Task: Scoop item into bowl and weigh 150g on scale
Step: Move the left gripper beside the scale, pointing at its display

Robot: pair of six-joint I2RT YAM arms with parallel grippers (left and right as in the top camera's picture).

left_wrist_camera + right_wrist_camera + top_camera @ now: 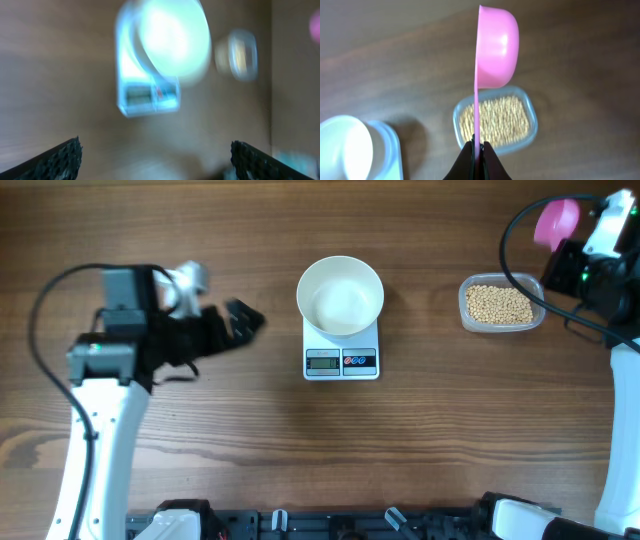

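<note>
The white bowl (340, 295) stands empty on the white scale (341, 360) at mid-table; both show blurred in the left wrist view, bowl (170, 37) over scale (149, 97). Tan beans (499, 304) fill a clear tub (533, 317) to the right, also in the right wrist view, beans (495, 120). My right gripper (478, 147) is shut on the thin handle of a pink scoop (496, 47), held above the tub; from overhead the scoop (556, 222) is up at the far right. My left gripper (240, 320) is open and empty, left of the scale, its fingers (60, 157) wide apart.
The left arm (110, 350) and its black cable lie over the left side of the wooden table (300, 440). The right arm (610, 270) with cables stands along the right edge. Robot bases sit at the front edge.
</note>
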